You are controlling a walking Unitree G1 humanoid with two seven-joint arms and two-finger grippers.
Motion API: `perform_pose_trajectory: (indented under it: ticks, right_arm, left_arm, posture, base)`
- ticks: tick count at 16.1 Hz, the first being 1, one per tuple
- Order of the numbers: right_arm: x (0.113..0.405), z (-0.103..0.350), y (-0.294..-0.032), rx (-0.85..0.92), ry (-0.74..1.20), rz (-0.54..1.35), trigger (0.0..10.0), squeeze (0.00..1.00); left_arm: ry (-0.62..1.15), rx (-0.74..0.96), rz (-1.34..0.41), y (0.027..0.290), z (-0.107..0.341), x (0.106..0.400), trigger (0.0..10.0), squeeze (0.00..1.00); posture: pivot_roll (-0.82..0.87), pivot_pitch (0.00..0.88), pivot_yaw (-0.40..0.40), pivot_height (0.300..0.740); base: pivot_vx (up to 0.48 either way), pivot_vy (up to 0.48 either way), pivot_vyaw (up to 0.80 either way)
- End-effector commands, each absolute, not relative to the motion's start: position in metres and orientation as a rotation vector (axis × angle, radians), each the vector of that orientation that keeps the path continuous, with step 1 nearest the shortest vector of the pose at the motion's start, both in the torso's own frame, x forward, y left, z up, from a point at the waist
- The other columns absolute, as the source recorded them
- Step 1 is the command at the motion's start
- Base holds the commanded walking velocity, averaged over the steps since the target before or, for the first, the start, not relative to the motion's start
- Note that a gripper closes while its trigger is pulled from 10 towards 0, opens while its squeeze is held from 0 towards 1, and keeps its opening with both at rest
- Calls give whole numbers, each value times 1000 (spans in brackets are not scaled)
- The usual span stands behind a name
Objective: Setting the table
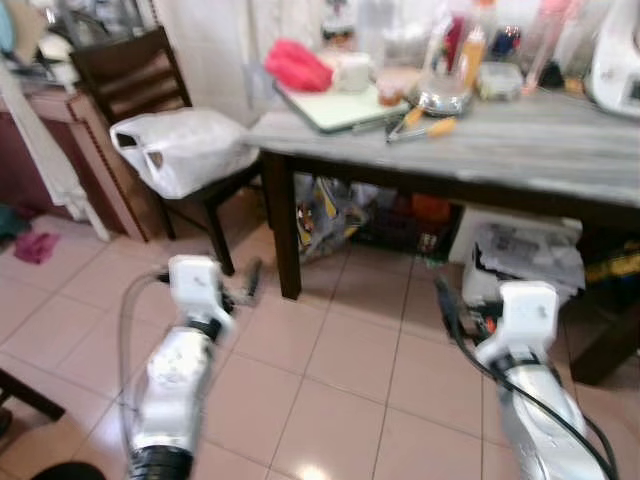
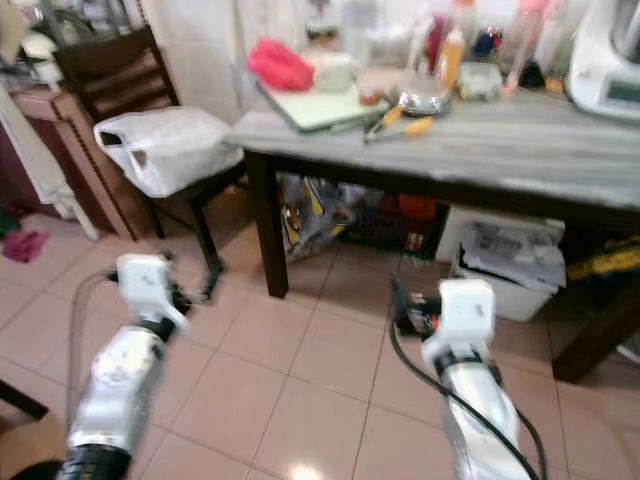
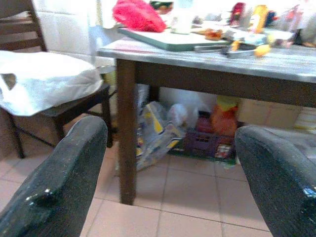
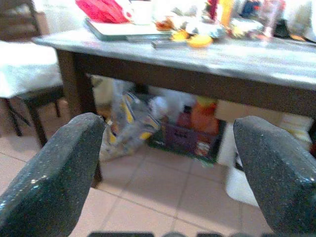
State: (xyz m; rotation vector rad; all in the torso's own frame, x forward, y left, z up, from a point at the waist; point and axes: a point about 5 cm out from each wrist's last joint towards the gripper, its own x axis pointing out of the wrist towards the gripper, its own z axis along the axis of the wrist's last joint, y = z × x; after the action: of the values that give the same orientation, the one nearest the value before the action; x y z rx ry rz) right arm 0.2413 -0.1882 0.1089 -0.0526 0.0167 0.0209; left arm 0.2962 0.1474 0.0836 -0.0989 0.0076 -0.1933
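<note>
2 grippers are hanging wide open and empty over the tiled floor (image 1: 340,380): left gripper (image 3: 170,163), right gripper (image 4: 168,168). Both are facing the table (image 1: 520,150), which is standing ahead and slightly lower, tongs (image 1: 420,127) lying nearer the right arm.

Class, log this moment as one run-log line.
phase: approach | left gripper: open, empty | right gripper: open, empty | table: ahead
</note>
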Motion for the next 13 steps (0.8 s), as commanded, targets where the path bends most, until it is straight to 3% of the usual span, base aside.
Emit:
perform_pose_trajectory:
  ticks: [1, 2, 3, 4, 13]
  right_arm:
    - [242, 117, -183, -51, -33, 28, 0, 0]
    - [241, 117, -182, -42, -38, 22, 0, 0]
    - [241, 117, -182, -34, -34, 15, 0, 0]
    - [241, 116, -183, -34, -33, 10, 0, 0]
    - [235, 111, -190, -13, -13, -45, 0, 0]
  left_arm:
    - [-11, -75, -163, 160, 86, 295, 10000, 816]
    - [-13, -76, -168, 159, 86, 295, 9020, 788]
    - [-20, -92, -191, 157, 87, 295, 2039, 588]
    - [-30, -95, -207, 156, 89, 294, 0, 0]
    - [-28, -77, -222, 157, 89, 295, 0, 0]
  posture:
    - [-81, 0, 37, 740]
    - [-82, 0, 38, 740]
    - [-82, 0, 39, 740]
    - [-83, 0, 40, 740]
    - [-92, 0, 64, 740]
  base:
    - [0, 0, 0]
    - [0, 0, 0]
    - [0, 0, 0]
    - [0, 0, 0]
    - [0, 0, 0]
